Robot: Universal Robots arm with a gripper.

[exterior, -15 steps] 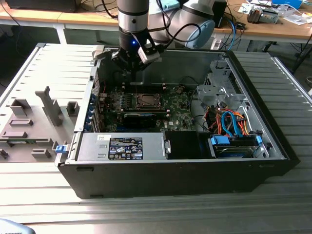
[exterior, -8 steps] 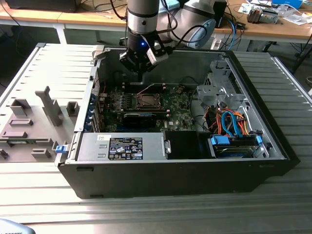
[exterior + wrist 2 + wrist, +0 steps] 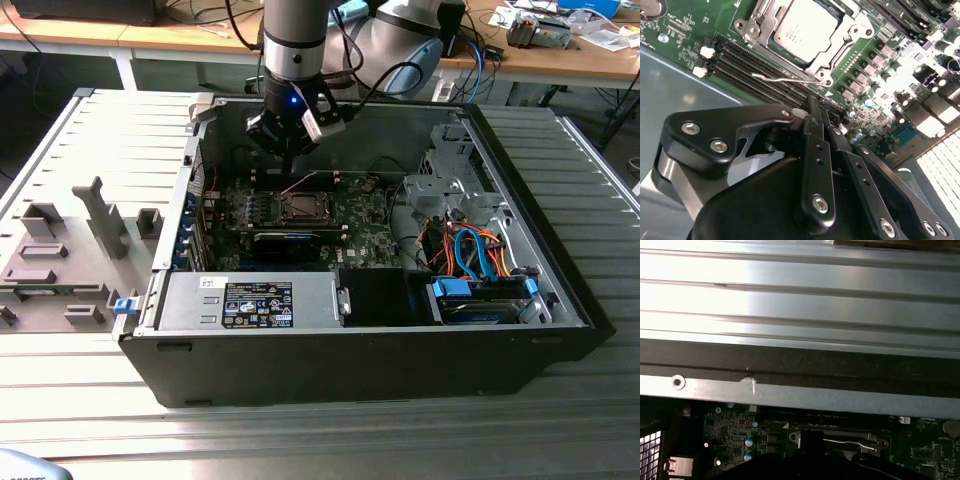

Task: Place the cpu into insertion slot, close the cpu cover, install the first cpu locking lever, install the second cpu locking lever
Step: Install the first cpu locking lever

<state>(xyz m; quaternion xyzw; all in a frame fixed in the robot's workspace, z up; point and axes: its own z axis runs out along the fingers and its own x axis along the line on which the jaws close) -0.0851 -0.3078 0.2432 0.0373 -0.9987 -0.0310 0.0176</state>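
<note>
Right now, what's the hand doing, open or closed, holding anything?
Hand: closed, fingers together, holding nothing visible, poised near the cpu cover.

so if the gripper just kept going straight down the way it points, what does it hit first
Most likely the wire locking lever beside the cpu cover, or the memory slots under it. The shut gripper hangs just above that edge of the socket; depth is unclear.

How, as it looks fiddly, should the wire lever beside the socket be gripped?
Probably at the hooked free end of the lever, pinching across the wire from above: it slants up and away from the cover, and that end juts out over the dark slots, clear of it.
</note>
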